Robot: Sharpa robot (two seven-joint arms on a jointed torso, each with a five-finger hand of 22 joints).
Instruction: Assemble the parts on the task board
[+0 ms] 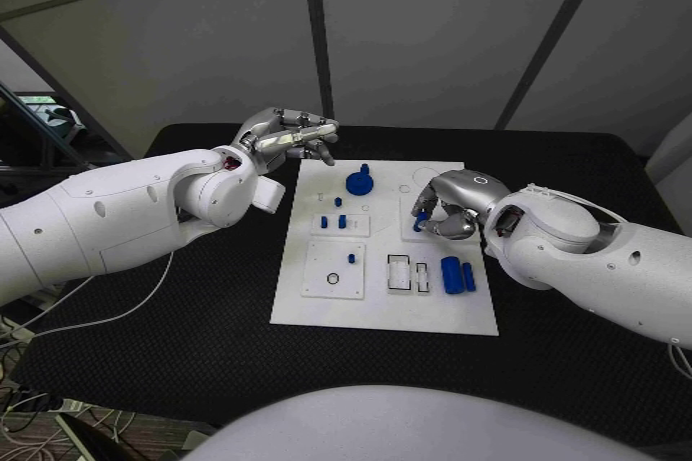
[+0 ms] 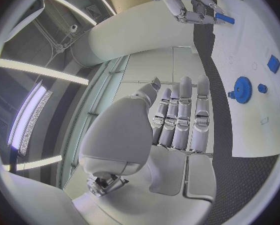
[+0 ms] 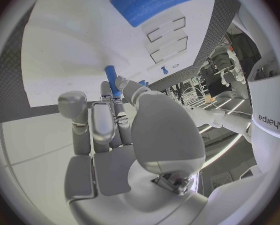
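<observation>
Assembly stands at an early to middle stage, on my reading. The task board [image 1: 325,306] lies flat in the middle of the black table [image 1: 159,356], and most blue pieces are still unfitted or only partly placed: a blue gear [image 1: 359,182] stands near the far end of the board, two small blue pegs [image 1: 342,221] sit on an oblong plate below it, and two larger blue cylinders [image 1: 459,275] lie side by side near the board's right edge, just beside a pair of rectangular slots [image 1: 408,276] that appear unfilled. A further plate nearer the robot shows an oval cut-out [image 1: 335,279] with one small peg beside it. The right hand [image 1: 447,209] hovers low over the right half of the board with its fingers curled in, pinching a slim blue peg [image 3: 112,80] between thumb and fingertips; the right wrist view shows the peg projecting past the fingertips towards the white surface. It is not yet seated. The left hand [image 1: 289,136] is raised beyond the board's far-left corner, fingers extended close together and holding nothing. Which hole the held peg is meant for cannot be determined, the right hand covering that part of the board, and whether the small pegs are fully seated is too fine to judge
</observation>
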